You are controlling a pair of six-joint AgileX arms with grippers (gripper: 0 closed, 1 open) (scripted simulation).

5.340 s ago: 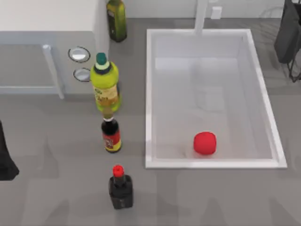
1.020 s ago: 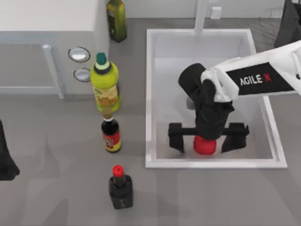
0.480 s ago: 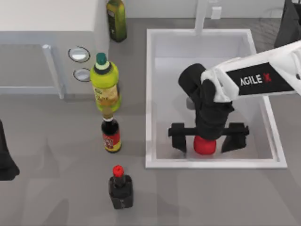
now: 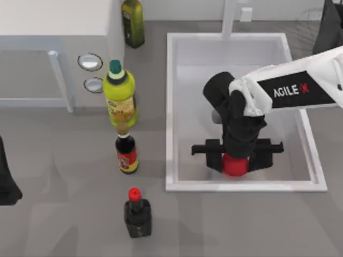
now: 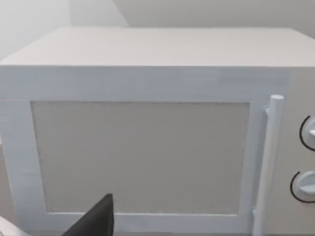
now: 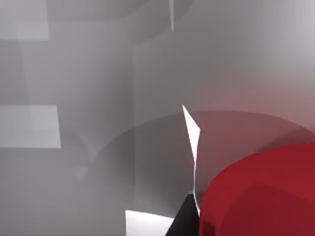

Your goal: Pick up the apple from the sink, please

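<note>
Right gripper (image 4: 236,154) fingers closing in from wide spread, now pinching apple (image 4: 235,165) at lower centre of sink (image 4: 170,107); grasp looking set, lift pending. Left arm idling at frame's left edge.

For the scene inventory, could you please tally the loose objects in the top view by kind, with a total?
Bottles: 4, namely dark olive-green bottle, yellow-green bottle with green cap, dark sauce bottle with red label, squat black bottle with red cap.
Apples: 1, the bright-red rounded apple, in the white rectangular sink, between the right gripper fingers.
Total: 5.
</note>
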